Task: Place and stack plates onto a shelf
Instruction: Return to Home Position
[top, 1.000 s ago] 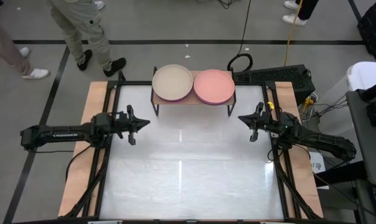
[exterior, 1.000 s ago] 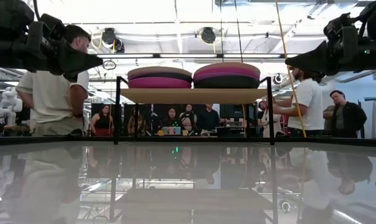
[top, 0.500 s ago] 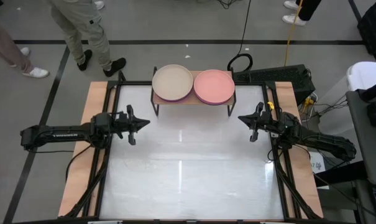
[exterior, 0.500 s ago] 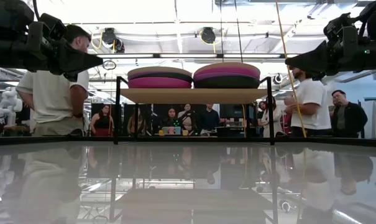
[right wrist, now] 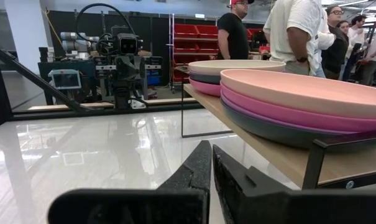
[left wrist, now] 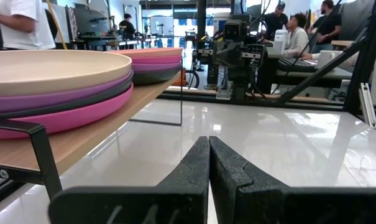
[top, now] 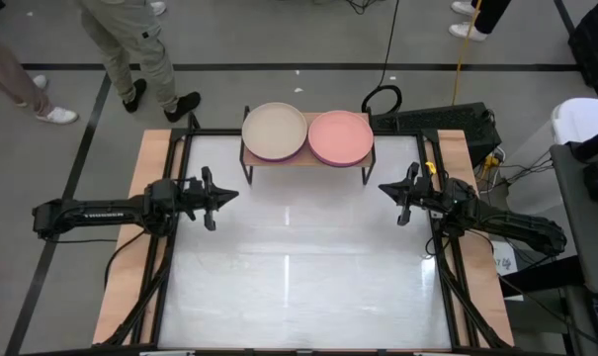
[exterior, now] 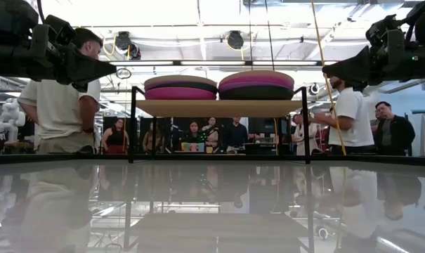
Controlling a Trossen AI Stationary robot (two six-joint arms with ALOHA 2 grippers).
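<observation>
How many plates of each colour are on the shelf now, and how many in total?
Beige plates: 1
Salmon pink plates: 1
Purple plates: 2
Magenta plates: 2
Dark grey plates: 2
Total: 8

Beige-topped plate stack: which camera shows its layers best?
Left wrist view: the stack is close, seen sideways, beige over purple, grey, magenta. High view shows mostly its top; low and right wrist views show it farther off.
</observation>
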